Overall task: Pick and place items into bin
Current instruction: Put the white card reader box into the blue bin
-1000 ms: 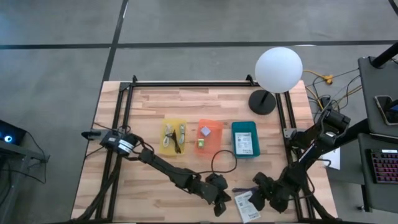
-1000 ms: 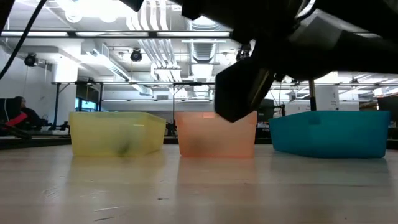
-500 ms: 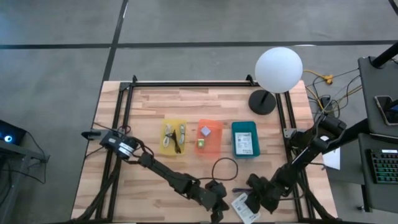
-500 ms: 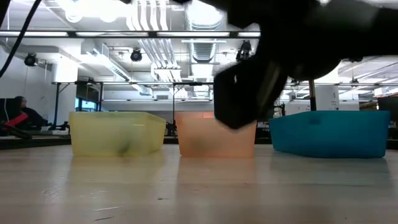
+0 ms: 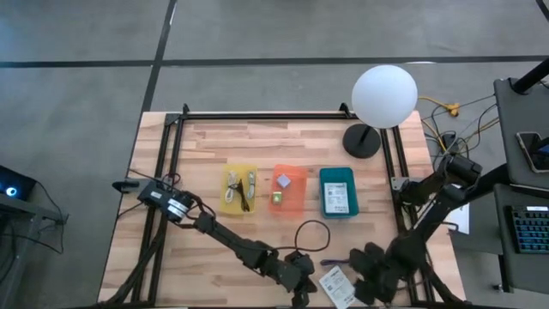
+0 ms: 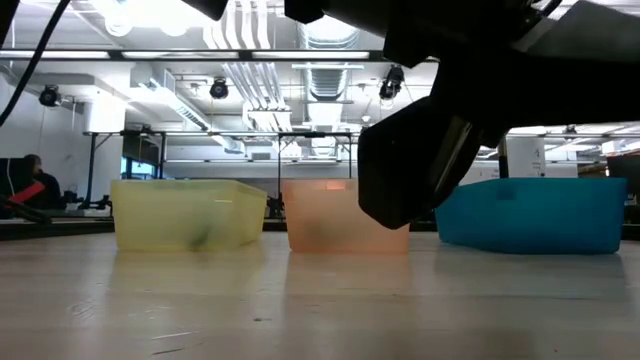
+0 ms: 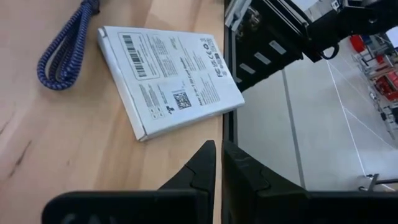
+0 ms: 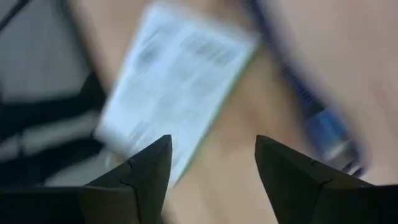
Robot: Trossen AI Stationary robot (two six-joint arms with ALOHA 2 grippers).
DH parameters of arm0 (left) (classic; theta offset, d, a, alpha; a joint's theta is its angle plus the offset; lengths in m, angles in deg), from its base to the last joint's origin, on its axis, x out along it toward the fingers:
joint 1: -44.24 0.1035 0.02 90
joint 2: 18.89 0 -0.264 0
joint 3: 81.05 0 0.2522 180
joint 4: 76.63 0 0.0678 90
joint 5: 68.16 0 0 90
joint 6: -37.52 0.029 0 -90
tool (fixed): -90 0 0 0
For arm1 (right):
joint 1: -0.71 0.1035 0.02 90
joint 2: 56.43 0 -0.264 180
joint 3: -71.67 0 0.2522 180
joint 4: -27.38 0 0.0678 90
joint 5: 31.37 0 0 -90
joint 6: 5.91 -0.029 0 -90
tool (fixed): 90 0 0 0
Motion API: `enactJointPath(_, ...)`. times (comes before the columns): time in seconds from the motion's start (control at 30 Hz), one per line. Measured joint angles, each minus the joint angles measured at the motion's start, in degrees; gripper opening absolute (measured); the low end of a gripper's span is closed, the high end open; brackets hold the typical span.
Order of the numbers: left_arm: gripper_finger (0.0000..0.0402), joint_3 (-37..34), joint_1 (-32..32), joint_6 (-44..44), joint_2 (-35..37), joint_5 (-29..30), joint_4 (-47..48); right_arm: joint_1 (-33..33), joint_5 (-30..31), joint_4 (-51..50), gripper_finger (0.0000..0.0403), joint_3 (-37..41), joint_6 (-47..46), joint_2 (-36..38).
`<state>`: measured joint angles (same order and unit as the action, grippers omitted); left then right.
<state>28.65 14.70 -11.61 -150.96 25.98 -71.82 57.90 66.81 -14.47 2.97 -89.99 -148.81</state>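
1. So, right gripper (image 5: 364,279) sits at the bottom right of the high view, jaws spread with nothing between them, right over the white packet (image 5: 336,286). My read: lined up to grab it flat.
2. Its wrist view shows the same packet (image 8: 174,93) just ahead of the parted fingers (image 8: 143,168), blurred, so I can't tell whether they touch it.
3. Left gripper (image 5: 298,276) is at bottom centre of the high view, fingers pressed together on nothing, just beside the packet. Probably parked out of the way.
4. Left wrist view: packet (image 7: 168,78) lies flat at the table edge, blue braided cable (image 7: 65,43) just beside it at the upper left of that frame.
5. Black cord loop (image 5: 310,230) mid-frame is the left arm's own cable, not an item to bin.
6. Three bins in a row mid-table: yellow bin (image 5: 228,206) with cables, orange bin (image 5: 299,202) with small cubes, teal bin (image 5: 350,210) holding a printed card. Looks sorted by type, so the packet likely goes to teal.
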Motion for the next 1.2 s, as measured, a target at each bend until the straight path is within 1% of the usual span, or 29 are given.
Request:
enactJointPath(0.1, 0.0011, 0.0, -0.1, 0.0, 0.0, 0.2, 0.1, 1.5, -4.6, 0.4, 0.0194, -2.4, 1.2, -1.5)
enactJointPath(0.2, 0.0011, 0.0, -0.2, 0.0, 0.0, 0.2, 0.2, 1.9, -8.4, 0.5, 0.0173, -3.8, -0.1, -4.1)
enactJointPath(0.3, 0.0011, 0.0, -0.2, 0.2, 0.0, 0.2, 0.5, 1.9, -9.1, 0.5, 0.0148, -4.5, -2.7, -7.4)
enactJointPath(0.43, 0.0011, 0.0, -0.2, 0.3, 0.0, 0.5, 0.7, 1.8, -12.9, 2.4, 0.0111, -6.0, -3.2, -11.3)
enactJointPath(0.53, 0.0011, 0.0, -0.2, 0.4, 0.0, 0.7, 1.0, 2.0, -13.6, 2.3, 0.0085, -7.2, -3.3, -13.5)
enactJointPath(0.63, 0.0011, 0.0, -0.3, 0.4, 0.0, 0.7, 1.0, 1.8, -12.5, 2.3, 0.0066, -8.0, -3.3, -14.5)
enactJointPath(0.73, 0.0011, 0.0, -0.4, 0.4, 0.0, 0.7, 1.6, 0.2, -11.1, 2.3, 0.0054, -7.6, -2.9, -14.7)
enactJointPath(0.83, 0.0011, 0.0, -0.6, 0.3, 0.0, 0.9, 2.6, -2.9, -7.9, 2.3, 0.0049, -7.3, -0.4, -14.6)
enactJointPath(0.97, 0.0011, 0.0, -0.7, 0.1, 0.1, 1.0, 4.2, -8.2, -4.5, 4.8, 0.0049, -7.5, 5.7, -14.6)
enactJointPath(1.07, 0.0011, 0.0, -1.0, 0.0, 1.2, 1.4, 9.2, -11.8, -2.7, 5.8, 0.0049, -8.1, 9.9, -14.4)
enactJointPath(1.13, 0.0011, 0.0, -1.5, 0.3, 2.9, 2.6, 16.0, -12.9, -1.5, 5.5, 0.0049, -8.2, 12.1, -14.2)
enactJointPath(1.2, 0.0011, 0.0, -2.1, 0.5, 4.6, 5.0, 23.4, -13.5, -1.9, 5.7, 0.0049, -8.5, 15.0, -14.0)
